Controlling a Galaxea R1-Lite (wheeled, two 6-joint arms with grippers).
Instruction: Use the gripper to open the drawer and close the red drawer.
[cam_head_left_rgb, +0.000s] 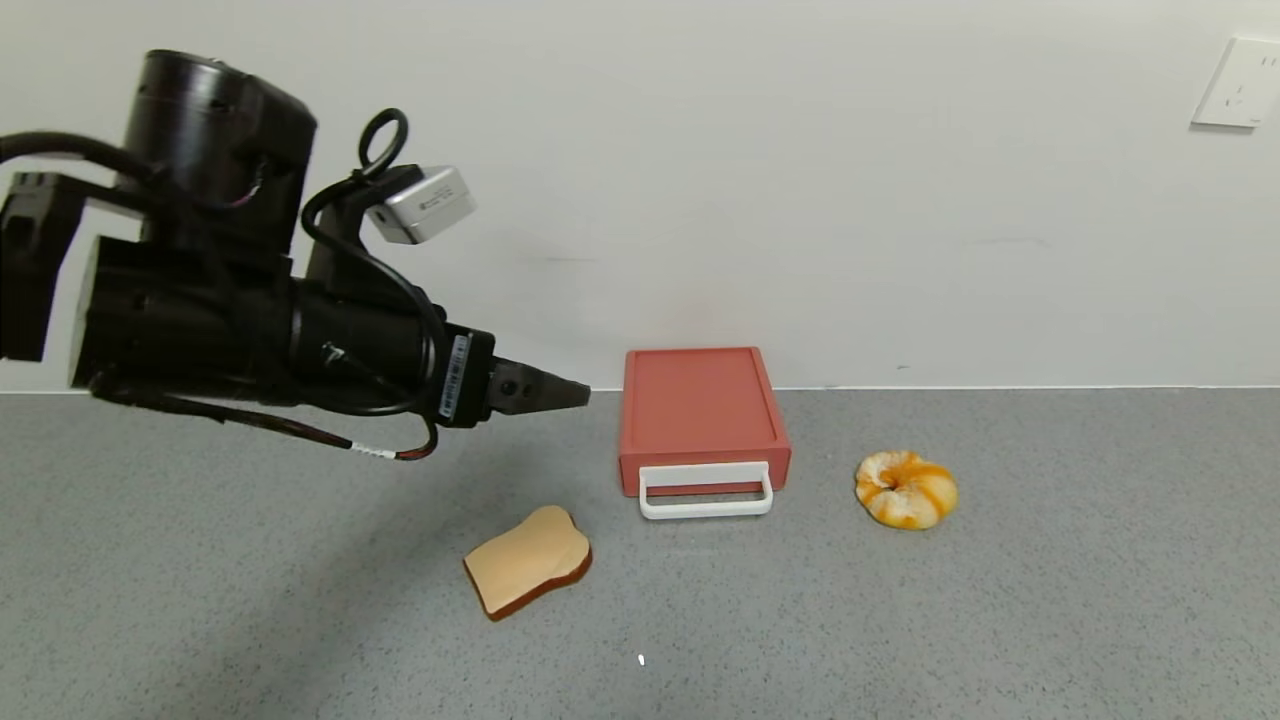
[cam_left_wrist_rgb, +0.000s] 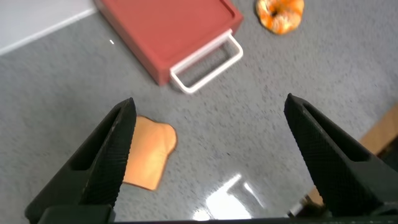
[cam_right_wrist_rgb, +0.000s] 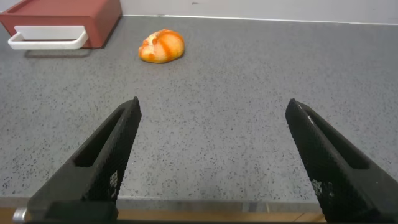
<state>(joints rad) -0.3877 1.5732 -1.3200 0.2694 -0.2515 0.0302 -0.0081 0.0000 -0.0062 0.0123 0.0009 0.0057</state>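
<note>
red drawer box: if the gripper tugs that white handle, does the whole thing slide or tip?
Probably slides: the drawer looks like small light plastic, resting loose on the smooth countertop. Tipping seems unlikely, since it sits flat and low. Its thin white handle may flex. The left gripper is open.

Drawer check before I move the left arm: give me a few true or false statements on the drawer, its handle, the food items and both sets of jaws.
1. The drawer is shut. True.
2. The left gripper grips the handle. False: it hangs in the air to the drawer's left, apart from the handle, jaws open.
3. The toast lies inside the drawer. False: it lies on the table, in front and to the left.
4. The pastry lies to the drawer's right. True.
5. The right gripper holds the pastry. False: its jaws are open and empty, low over the table.
</note>
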